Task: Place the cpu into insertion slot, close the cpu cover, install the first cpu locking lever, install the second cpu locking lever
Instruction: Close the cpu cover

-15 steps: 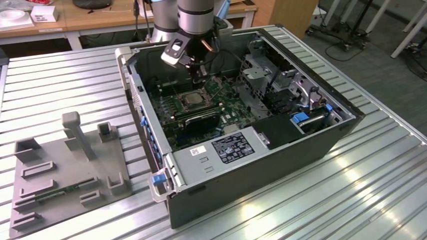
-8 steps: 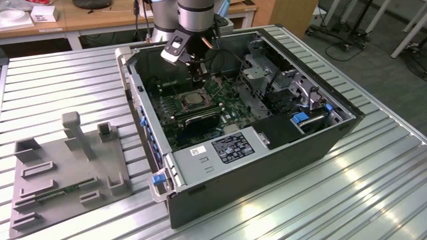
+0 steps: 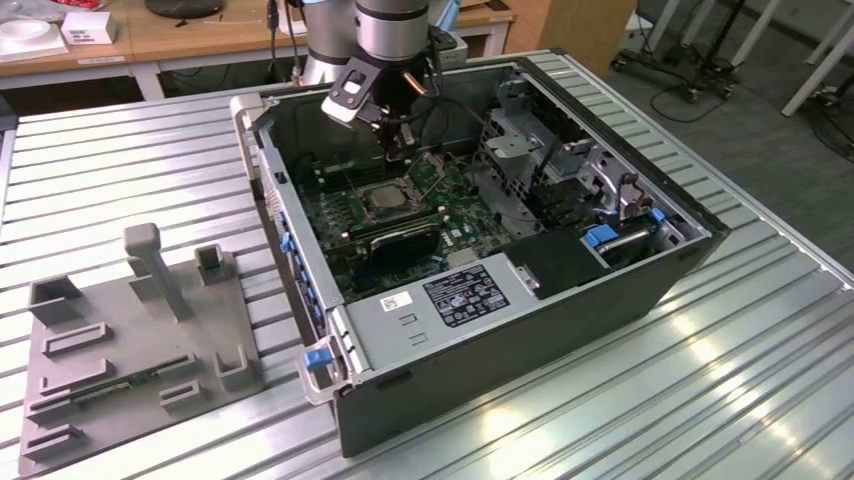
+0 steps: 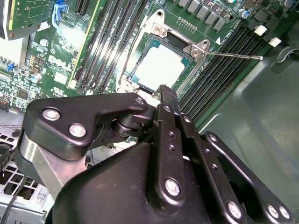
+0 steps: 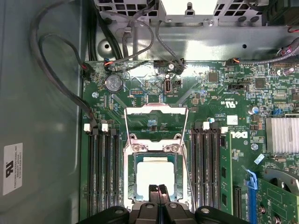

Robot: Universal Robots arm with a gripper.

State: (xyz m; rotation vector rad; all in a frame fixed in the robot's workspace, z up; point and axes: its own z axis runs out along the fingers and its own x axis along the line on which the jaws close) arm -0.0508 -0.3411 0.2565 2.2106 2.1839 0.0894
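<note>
The cpu lies as a pale square in the insertion slot on the green board. The silvery cpu cover stands open, and the chip lies uncovered. A thin wire locking lever sticks out sideways from the socket corner. Another wire lever runs along the socket's side. My gripper hangs just over the socket's near edge with its black fingers pressed together and nothing between them. In the exterior view the gripper reaches down into the open computer case above the socket.
Long black memory slots flank the socket on both sides. Cables loop along the case wall. A drive cage and a blue latch stand at the exterior view's right. A grey fixture plate lies on the ribbed table.
</note>
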